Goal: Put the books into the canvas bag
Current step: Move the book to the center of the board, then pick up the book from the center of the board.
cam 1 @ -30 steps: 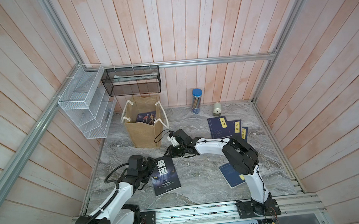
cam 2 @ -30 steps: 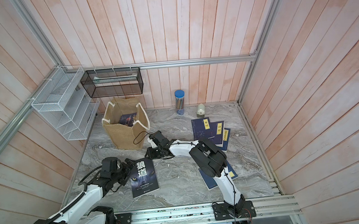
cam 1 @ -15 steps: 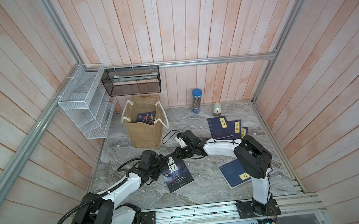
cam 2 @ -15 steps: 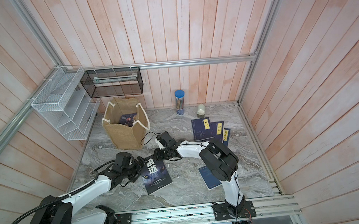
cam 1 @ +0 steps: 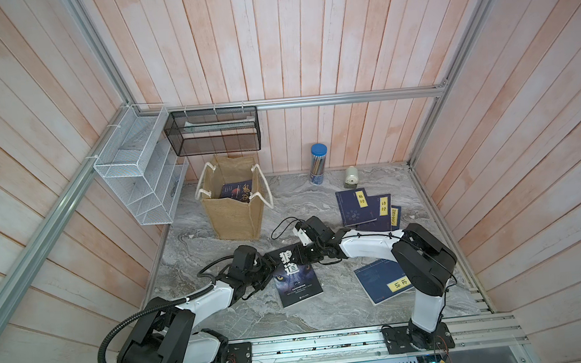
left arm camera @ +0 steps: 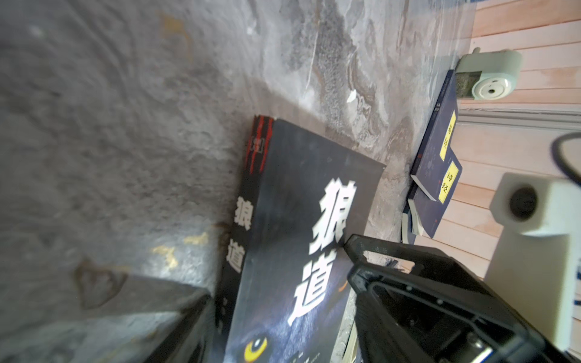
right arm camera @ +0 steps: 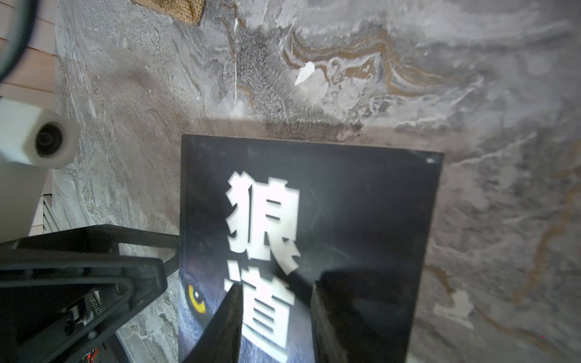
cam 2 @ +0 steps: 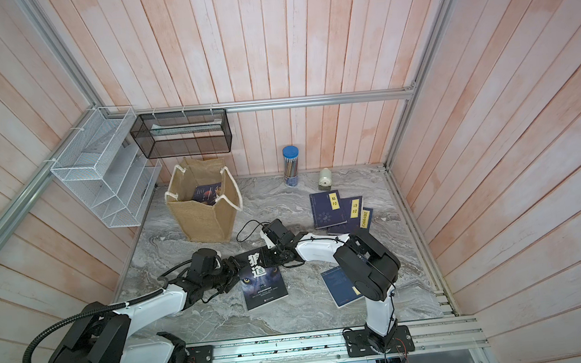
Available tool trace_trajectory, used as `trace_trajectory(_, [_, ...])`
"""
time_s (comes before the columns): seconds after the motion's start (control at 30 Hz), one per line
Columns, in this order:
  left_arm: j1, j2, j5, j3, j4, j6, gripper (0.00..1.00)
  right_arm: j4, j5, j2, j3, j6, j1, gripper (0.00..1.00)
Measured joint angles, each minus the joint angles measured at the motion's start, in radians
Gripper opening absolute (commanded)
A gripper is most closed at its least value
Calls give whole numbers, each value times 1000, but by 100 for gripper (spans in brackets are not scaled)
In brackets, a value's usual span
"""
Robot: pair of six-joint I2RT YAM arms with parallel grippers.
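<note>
A black book with a wolf's eye and white title (cam 1: 296,277) lies on the marble table, in front of the canvas bag (cam 1: 235,217). My left gripper (cam 1: 267,270) is at its spine edge, jaws apart; one finger (left arm camera: 176,314) sits beside the spine. My right gripper (right arm camera: 276,283) stands open over the book's far end, both fingers (right arm camera: 345,314) on the cover. Inside the canvas bag stands one dark book (cam 1: 238,193). Three navy books with yellow labels (cam 1: 365,206) lie fanned at the back right. Another navy book (cam 1: 383,281) lies front right, partly under my right arm.
A white wire rack (cam 1: 140,180) and a black mesh basket (cam 1: 212,131) hang on the walls above the bag. A blue-lidded tube of pencils (cam 1: 318,164) and a small pale sharpener (cam 1: 351,177) stand at the back wall. The arms' rail (cam 1: 330,342) runs along the front.
The black book has slid right and turned a little. My left gripper has followed it to its spine edge, jaws narrowing. My right gripper has moved right and nearer with the book.
</note>
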Motion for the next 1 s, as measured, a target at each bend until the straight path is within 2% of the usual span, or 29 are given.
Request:
trace_trajectory(0.17, [-3, 85, 20, 13, 127, 15, 69, -36, 8, 33, 60, -37, -32, 36])
trace_trajectory(0.37, [-2, 114, 23, 53, 125, 92, 72, -86, 56, -22, 40, -52, -74, 39])
trace_trajectory(0.63, [63, -6, 33, 51, -3, 235, 73, -95, 58, -204, -101, -27, -130, 41])
trace_trajectory(0.77, [66, -77, 60, 8, -9, 266, 73, -87, 41, -212, -169, 1, -134, 41])
trace_trajectory(1.0, [68, -87, 148, -104, 45, 260, 73, -45, -6, -185, -220, 47, -130, 39])
